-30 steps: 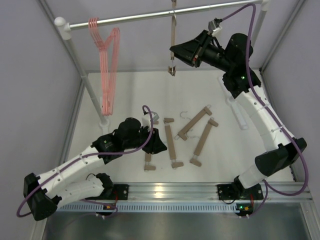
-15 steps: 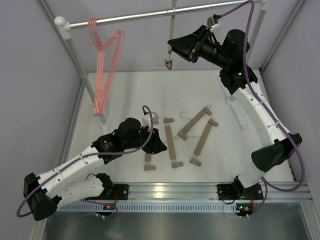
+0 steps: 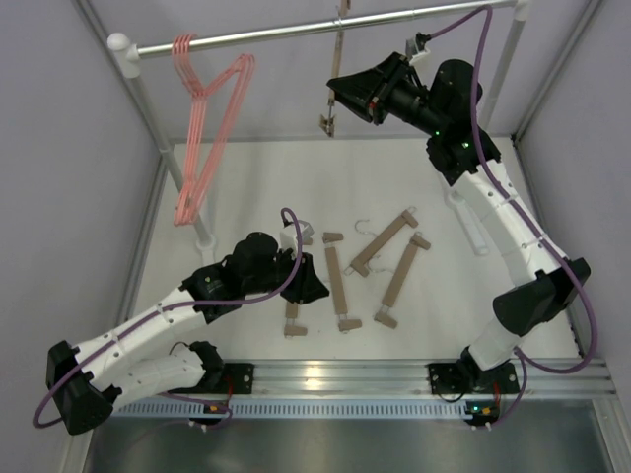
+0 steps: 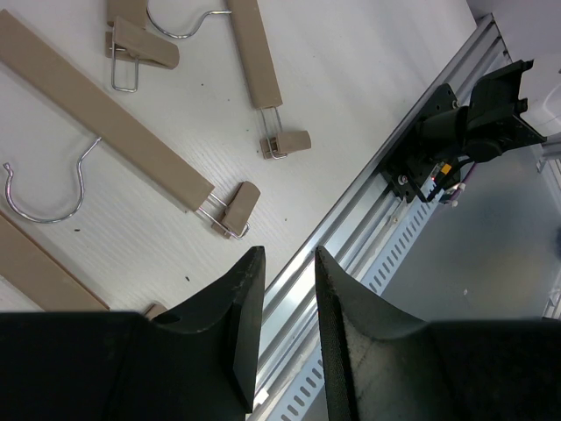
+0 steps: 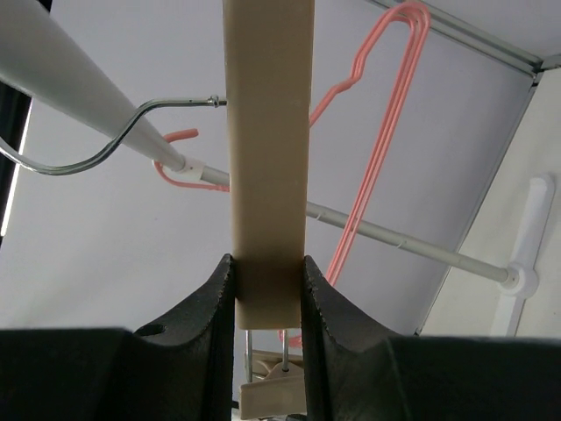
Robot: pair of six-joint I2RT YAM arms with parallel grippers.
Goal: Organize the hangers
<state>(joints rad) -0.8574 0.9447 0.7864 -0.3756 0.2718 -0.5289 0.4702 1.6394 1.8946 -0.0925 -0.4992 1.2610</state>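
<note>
Wooden hangers [image 3: 336, 279]: four flat on the table [image 3: 246, 187], near its middle; one partly hidden under the left hand [image 3: 314, 289].
Hung wooden hanger [image 3: 339, 59]: silver hook over the rail [image 3: 246, 37], bar slanting down, clip end lowest.
Pink hangers [image 3: 202, 128]: bunched at the rail's left end, hanging at a tilt.
Right hand [image 5: 263, 279]: raised by the rail, clamped on the hung wooden hanger's bar.
Left hand [image 4: 283, 263]: low over the table, narrow gap between fingers, nothing held.

wooden hanger [image 5: 267, 158] cropped above, clip [image 5: 273, 396] half hidden
</note>
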